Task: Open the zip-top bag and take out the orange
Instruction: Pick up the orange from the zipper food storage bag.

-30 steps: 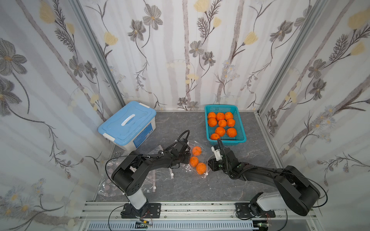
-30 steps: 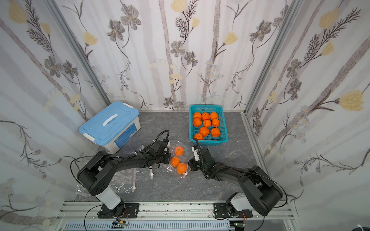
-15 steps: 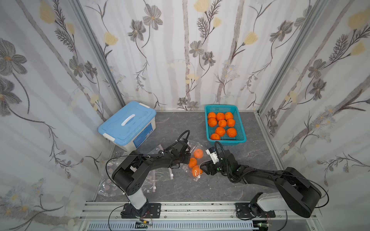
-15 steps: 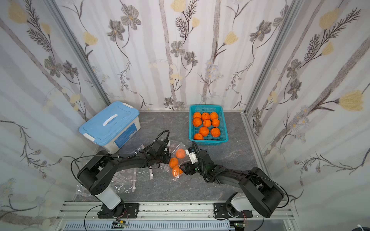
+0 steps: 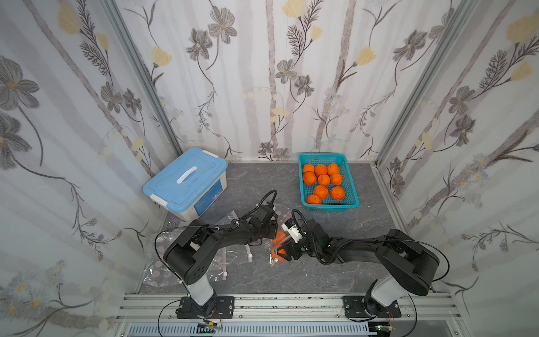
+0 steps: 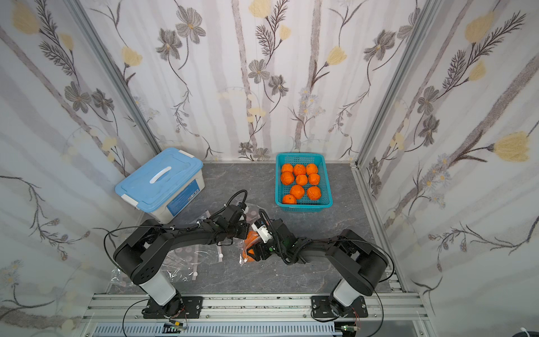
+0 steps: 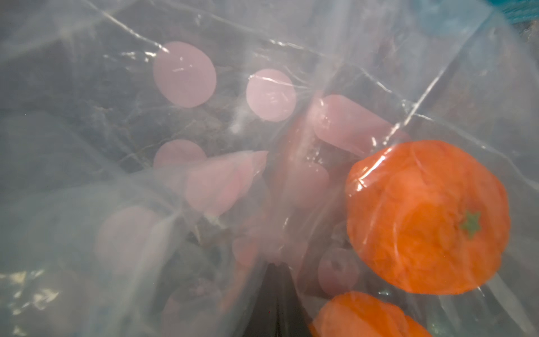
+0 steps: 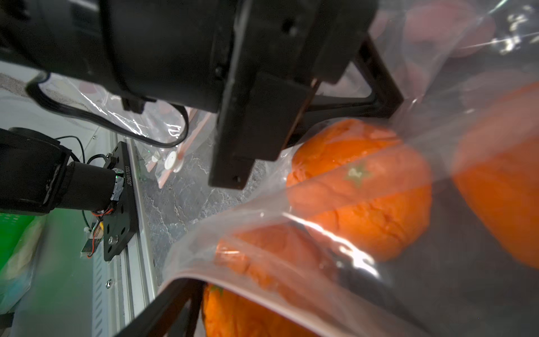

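Blue-lidded storage box [image 5: 183,181] left of centre. Teal basket [image 5: 332,207] of oranges upper right of centre. Zip-top bag [image 5: 272,259] low centre, bagged oranges [image 8: 358,189] inside. Left gripper [image 5: 273,232] pinched shut on bag film. Right gripper [image 5: 282,253] fingers spread wide at bag rim.

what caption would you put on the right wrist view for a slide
Oranges inside the clear zip-top bag, close up from the right wrist, with the black left arm close by
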Tool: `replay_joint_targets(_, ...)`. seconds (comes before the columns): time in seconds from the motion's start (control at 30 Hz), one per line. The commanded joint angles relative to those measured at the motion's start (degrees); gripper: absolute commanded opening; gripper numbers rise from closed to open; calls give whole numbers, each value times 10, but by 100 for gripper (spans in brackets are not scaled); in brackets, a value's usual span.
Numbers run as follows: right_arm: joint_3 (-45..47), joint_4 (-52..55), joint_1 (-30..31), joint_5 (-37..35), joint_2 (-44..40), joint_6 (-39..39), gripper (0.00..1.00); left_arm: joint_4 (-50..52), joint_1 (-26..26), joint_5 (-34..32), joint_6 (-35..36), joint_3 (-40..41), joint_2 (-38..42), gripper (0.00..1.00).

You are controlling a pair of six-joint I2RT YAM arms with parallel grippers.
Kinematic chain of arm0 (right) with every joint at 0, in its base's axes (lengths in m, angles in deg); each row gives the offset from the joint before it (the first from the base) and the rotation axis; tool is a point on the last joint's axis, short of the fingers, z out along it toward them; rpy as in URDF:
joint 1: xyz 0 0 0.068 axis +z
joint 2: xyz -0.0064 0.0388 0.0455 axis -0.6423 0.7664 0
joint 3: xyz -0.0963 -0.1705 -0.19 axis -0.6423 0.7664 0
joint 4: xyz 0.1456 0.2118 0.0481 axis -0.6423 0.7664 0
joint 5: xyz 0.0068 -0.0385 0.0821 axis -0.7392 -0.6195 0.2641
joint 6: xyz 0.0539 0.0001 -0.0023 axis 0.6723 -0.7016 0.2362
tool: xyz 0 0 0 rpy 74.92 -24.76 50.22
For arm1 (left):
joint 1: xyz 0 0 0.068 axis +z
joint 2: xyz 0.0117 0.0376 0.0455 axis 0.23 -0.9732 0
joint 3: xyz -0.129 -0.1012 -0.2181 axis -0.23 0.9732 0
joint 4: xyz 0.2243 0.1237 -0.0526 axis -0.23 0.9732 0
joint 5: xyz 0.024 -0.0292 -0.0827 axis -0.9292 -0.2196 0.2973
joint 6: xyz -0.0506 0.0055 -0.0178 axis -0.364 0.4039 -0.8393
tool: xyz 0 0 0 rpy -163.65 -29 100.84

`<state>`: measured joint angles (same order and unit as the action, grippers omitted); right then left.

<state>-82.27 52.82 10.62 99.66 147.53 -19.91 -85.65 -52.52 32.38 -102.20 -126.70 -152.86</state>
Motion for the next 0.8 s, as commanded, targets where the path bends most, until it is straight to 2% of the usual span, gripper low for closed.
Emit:
replay_joint_targets(0.0, -13, 15, 11, -8, 19, -20, 78, 2, 0, -1, 4, -4, -2, 0)
replay_joint_targets(0.17, -15, 29, 17, -14, 27, -22, 69, 3, 0, -2, 4, -4, -1, 0)
replay_joint_targets(0.33, 5, 31, 9, -30, -13, -17, 62, 3, -1, -1, 4, -4, -3, 0)
replay_joint_targets(0.57, 40, 57, -50, -27, -80, -14, 56, 6, -1, -8, 8, -5, 0, 0)
replay_joint_targets(0.77, 65, 88, -105, -38, -148, -4, 56, 7, -1, -7, 9, -6, -1, 0)
